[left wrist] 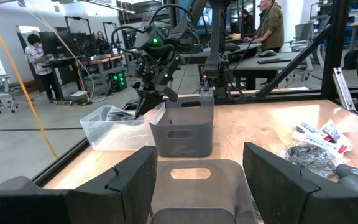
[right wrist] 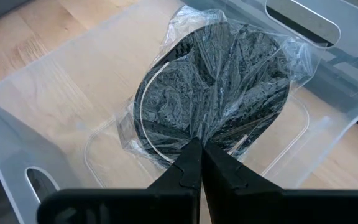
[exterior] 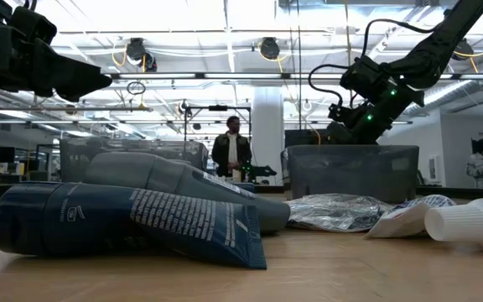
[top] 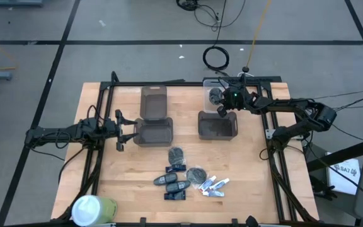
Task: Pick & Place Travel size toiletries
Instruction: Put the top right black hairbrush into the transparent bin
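Toiletries (top: 188,180) are scattered at six o'clock on the wooden table (top: 251,183). One bagged dark lump (right wrist: 213,93) is pinched in the shut right gripper (right wrist: 201,152) over the clear bin (right wrist: 17,137) at one o'clock. Placing appears underway; release is called for next. The left gripper (left wrist: 197,180) is held open at nine o'clock. A workshop lies behind.

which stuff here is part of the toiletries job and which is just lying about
Part of the job:
- wrapped dark pouf, pinched by the shut right tool over the clear bin
- dark grey bottles and navy tubes
- white tubes
- two more poufs
- grey bins

Lying about:
- big white-and-green can
- cable coil on the floor
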You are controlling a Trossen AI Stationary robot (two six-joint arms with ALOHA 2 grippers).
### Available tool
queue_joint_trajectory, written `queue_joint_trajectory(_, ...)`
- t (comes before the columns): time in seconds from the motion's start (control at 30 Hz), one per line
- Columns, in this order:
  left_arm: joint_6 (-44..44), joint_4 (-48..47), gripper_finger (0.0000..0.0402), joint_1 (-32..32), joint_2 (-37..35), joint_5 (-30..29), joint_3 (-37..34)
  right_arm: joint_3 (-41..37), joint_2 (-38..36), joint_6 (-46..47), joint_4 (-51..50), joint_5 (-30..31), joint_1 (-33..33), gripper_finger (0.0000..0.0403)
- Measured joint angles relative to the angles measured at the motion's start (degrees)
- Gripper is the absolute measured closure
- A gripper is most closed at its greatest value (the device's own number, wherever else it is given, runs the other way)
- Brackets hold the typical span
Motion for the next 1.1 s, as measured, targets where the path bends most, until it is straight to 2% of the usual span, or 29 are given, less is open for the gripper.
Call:
queue_joint_trajectory(0.57, 0.0, 0.0, 0.0167, 0.0, 0.0, 0.0, 0.0, 0.0, 0.0, 0.0, 0.0, 0.0, 0.0, 0.0401)
queue_joint_trajectory(1.1, 0.0, 0.0, 0.0167, 0.0, 0.0, 0.0, 0.0, 0.0, 0.0, 0.0, 0.0, 0.0, 0.0, 0.0371)
